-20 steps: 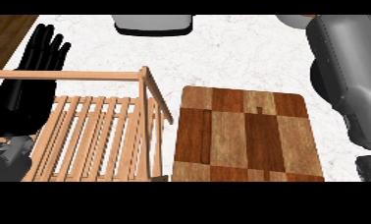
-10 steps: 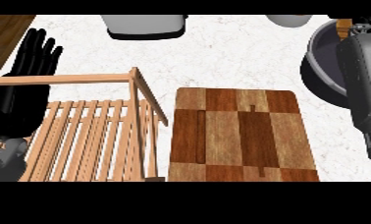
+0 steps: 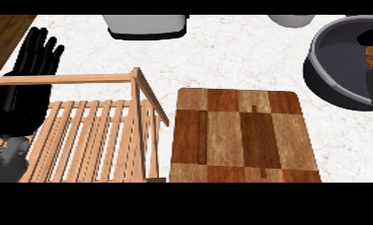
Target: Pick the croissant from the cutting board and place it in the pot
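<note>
In your head view, the pot [image 3: 342, 68] now shows far more of itself than half a second ago, sitting right of the cutting board [image 3: 244, 135] and slightly beyond it. You can see a brown shape inside the pot's rim; whether it is the croissant, you cannot tell. The board's top is bare. Your left hand [image 3: 30, 78] rests left of the board, beyond the wooden rack [image 3: 94, 130], fingers straight and spread, holding nothing.

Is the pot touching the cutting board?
Apart. The head view shows a strip of white counter between the pot and the cutting board.
</note>
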